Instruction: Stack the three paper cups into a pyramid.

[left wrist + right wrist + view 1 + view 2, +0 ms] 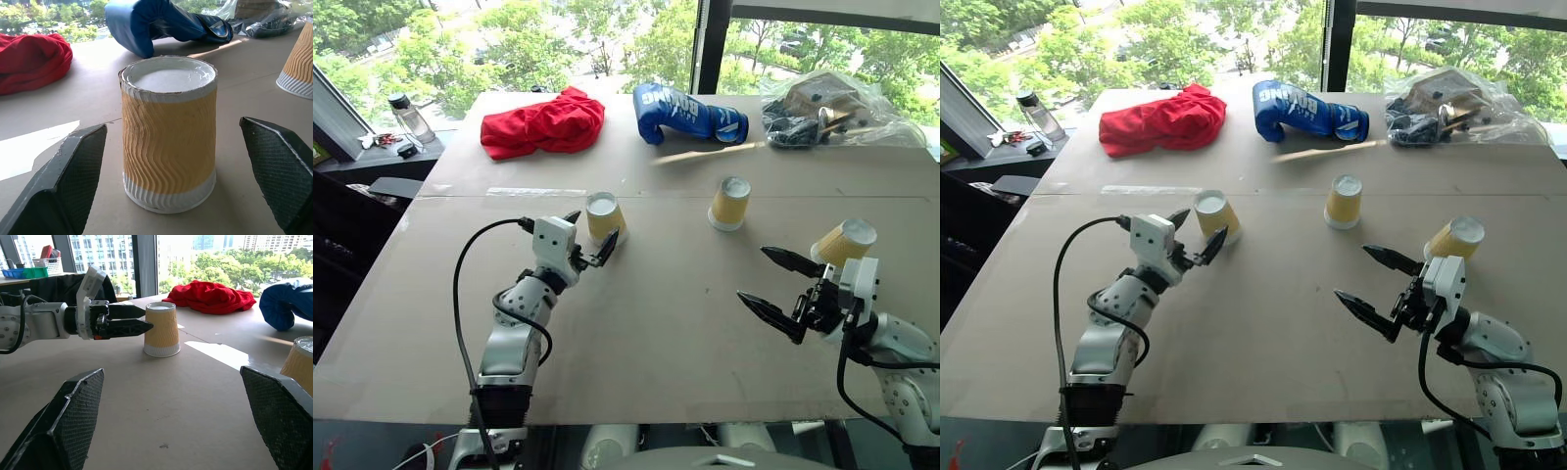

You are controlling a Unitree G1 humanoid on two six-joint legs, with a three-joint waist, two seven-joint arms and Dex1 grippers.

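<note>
Head view: three cups are standing upside down and apart on the bench (636, 323): left cup (604, 217), middle cup (729, 204), right cup (844, 242). The left gripper (589, 242) is bracketing the left cup; the right gripper (781, 291) is hovering with fingers spread, holding nothing.

Left wrist view: open fingers (63, 181) are flanking the cup, not touching.

Likely step: the first pick; next, closing gently.

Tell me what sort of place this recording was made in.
Probably an upper-floor office or lab: a big window looks down on treetops, towers show outside, and a cardboard-covered table carries test props, such as a blue boxing glove and tan ribbed paper cups.
</note>
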